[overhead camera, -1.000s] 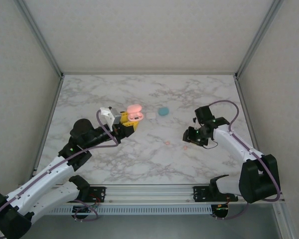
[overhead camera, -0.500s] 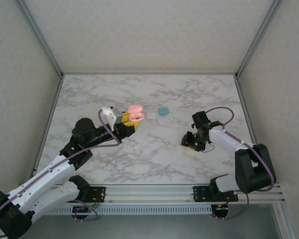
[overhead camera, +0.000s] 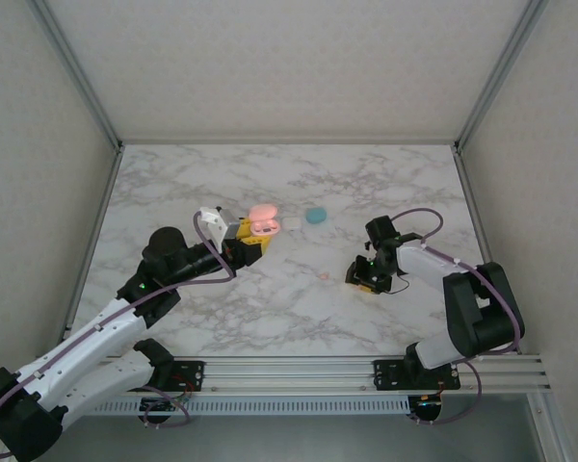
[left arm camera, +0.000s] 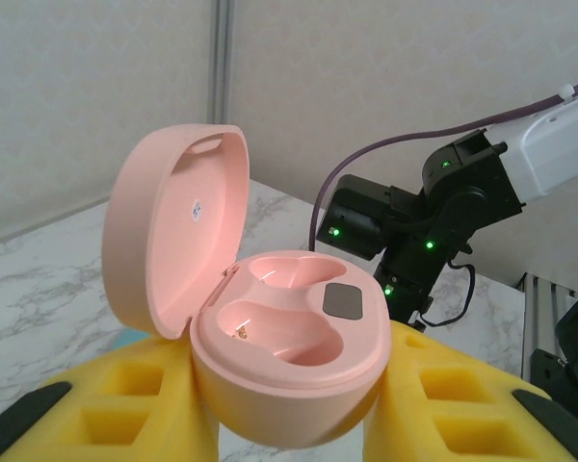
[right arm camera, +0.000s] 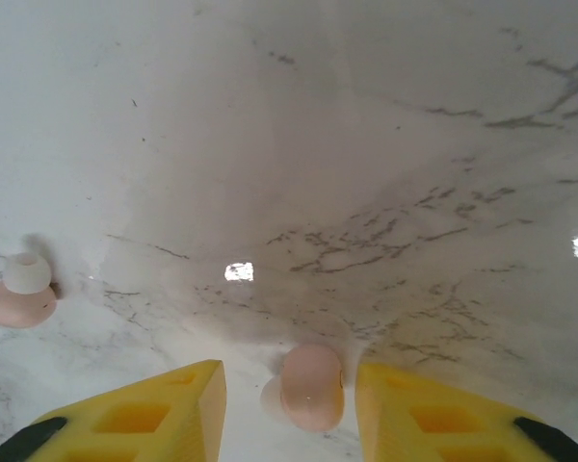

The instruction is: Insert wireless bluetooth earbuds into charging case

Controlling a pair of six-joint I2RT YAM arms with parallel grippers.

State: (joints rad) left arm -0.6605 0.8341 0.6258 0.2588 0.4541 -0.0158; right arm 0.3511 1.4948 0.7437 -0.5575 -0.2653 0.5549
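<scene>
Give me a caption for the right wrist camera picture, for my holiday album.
Right pincer poised open astride a salmon-pink earbud on the marble table, a second pink earbud lying nearby.

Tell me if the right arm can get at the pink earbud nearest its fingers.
Probably yes. The pink earbud lies on the bare table between the open jaws of the right gripper, with a gap on each side and nothing over it.
</scene>
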